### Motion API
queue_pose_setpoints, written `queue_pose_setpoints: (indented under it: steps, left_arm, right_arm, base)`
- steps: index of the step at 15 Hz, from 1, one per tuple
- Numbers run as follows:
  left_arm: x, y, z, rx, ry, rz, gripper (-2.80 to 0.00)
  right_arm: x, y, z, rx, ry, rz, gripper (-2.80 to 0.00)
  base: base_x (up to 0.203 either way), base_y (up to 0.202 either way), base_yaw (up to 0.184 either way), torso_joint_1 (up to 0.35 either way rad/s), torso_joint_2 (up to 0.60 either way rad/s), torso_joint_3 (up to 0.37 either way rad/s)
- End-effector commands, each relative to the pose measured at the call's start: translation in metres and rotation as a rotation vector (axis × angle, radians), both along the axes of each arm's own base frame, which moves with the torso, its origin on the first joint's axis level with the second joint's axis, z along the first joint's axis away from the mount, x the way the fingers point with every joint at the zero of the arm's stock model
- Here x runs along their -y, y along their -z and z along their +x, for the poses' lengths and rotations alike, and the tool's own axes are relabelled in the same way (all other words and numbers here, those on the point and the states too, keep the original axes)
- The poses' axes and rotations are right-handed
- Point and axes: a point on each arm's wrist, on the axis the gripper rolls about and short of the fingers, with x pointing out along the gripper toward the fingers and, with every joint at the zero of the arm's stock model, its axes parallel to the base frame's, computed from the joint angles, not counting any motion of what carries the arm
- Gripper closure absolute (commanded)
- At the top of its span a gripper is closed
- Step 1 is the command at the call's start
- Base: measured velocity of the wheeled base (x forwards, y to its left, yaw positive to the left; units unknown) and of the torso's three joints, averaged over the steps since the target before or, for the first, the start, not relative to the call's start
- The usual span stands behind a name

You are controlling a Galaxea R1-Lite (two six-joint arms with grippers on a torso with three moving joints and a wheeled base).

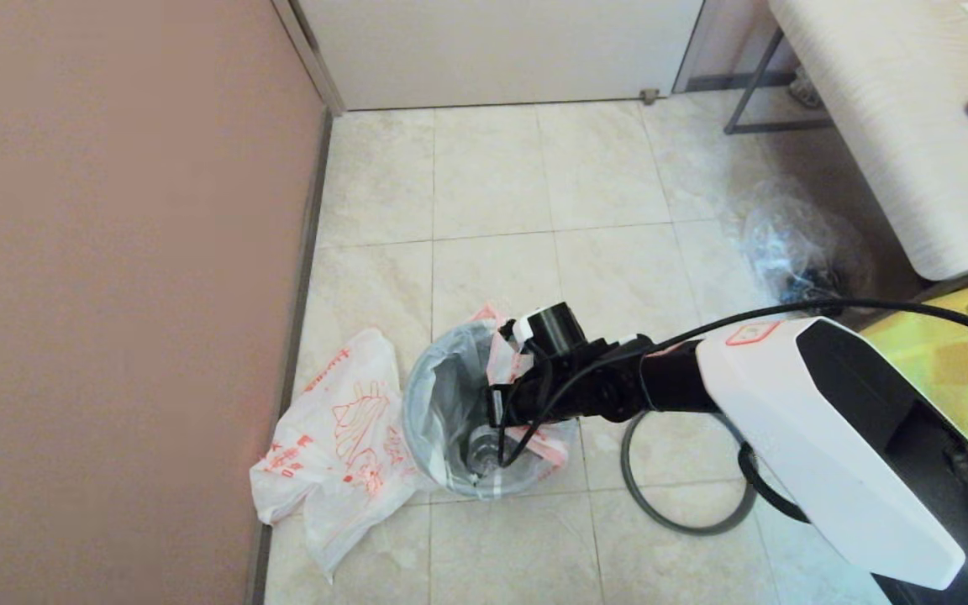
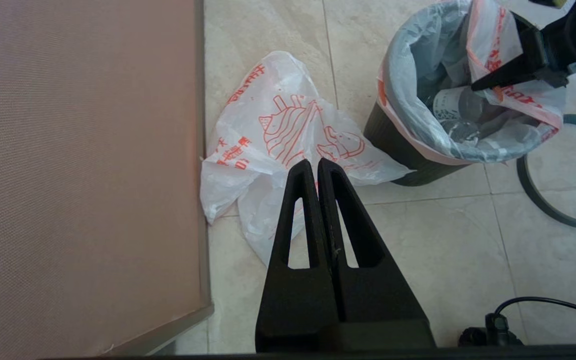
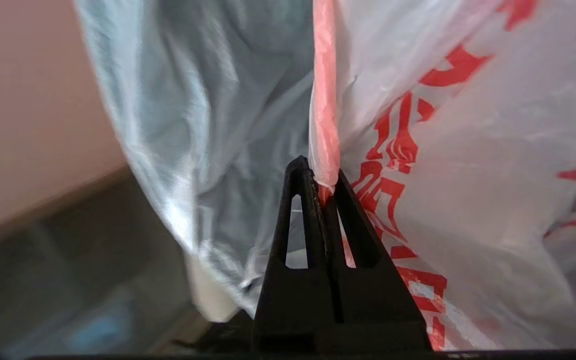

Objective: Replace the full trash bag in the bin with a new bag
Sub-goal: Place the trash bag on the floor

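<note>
The black bin (image 2: 393, 147) stands on the tiled floor near the wall. The full trash bag (image 1: 442, 403) lines it, folded over the rim, and clear bottles (image 2: 460, 107) show inside. My right gripper (image 1: 498, 409) reaches over the bin's mouth. It is shut on the bag's pink-red rim band (image 3: 324, 100), which runs up taut from the fingertips. The new bag (image 1: 341, 437), limp and white with red drawings, lies on the floor between the bin and the wall. My left gripper (image 2: 313, 162) hangs above the new bag (image 2: 278, 135), shut and empty.
The dark-grey rim ring (image 1: 686, 479) lies flat on the floor to the right of the bin. A clear plastic bag (image 1: 791, 244) sits by a pale bench (image 1: 887, 126). A yellow bag (image 1: 946, 370) is at the right. A pink wall (image 1: 114, 294) closes the left side.
</note>
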Motion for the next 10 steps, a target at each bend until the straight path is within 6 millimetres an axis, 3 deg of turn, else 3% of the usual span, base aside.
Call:
queue_pose_setpoints:
  steps: [1,4,8,10]
  left_arm:
    - [0.000,0.000,0.000,-0.001,0.001,0.000,0.00]
    - [0.000,0.000,0.000,-0.001,0.000,0.000,0.00]
    - [0.000,0.000,0.000,-0.001,0.001,0.000,0.00]
    - [0.000,0.000,0.000,-0.001,0.001,0.000,0.00]
  right_arm:
    - [-0.006,0.007,-0.002,0.001,-0.018,-0.018,0.00]
    - [-0.009,0.042,0.002,0.052,-0.036,-0.156,0.00]
    - [-0.023,0.041,-0.006,0.111,-0.086,-0.167,0.00]
    - [-0.026,0.031,-0.010,0.136,-0.077,-0.178,0.00]
  base:
    - [0.000,0.000,0.000,0.000,0.00,0.000]
    - [0.000,0.000,0.000,0.000,0.00,0.000]
    - [0.000,0.000,0.000,0.000,0.00,0.000]
    - [0.000,0.000,0.000,0.000,0.00,0.000]
